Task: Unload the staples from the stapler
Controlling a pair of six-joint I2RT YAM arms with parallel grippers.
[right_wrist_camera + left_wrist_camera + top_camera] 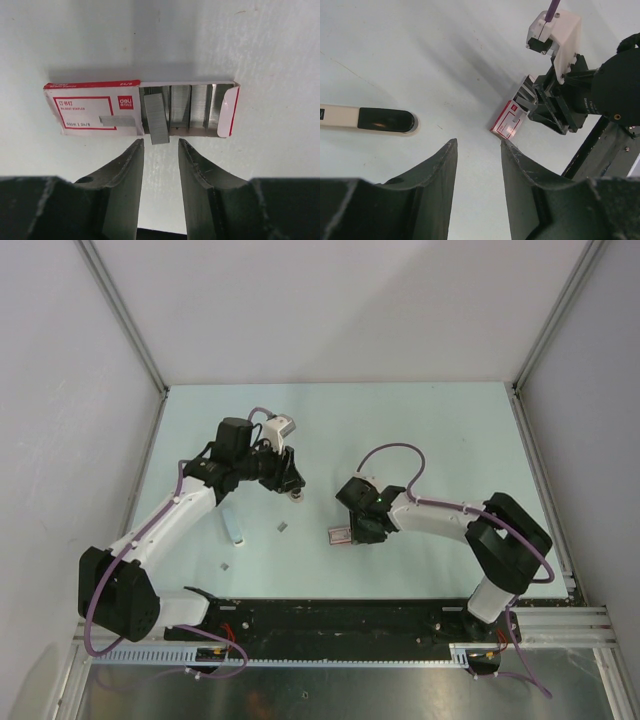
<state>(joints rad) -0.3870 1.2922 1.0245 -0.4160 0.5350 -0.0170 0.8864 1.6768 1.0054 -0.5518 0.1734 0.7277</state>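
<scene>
- The left gripper [478, 146] has its jaws partly open, with nothing between them.
- The stapler [380, 120] lies flat on the table [420, 50], at about 10 o'clock from those jaws and well apart.
- The right gripper [160, 150] shows a narrow gap and holds nothing.
- A strip of staples [156, 117] lies crooked in the open red-and-white box [85, 112] — at 12 o'clock, just beside the right tips.

The top camera looks down from high behind the arms on the whole bench [430, 420], while both wrist cameras look past their jaws at the same staple box [85, 107], the right one nearest.
</scene>
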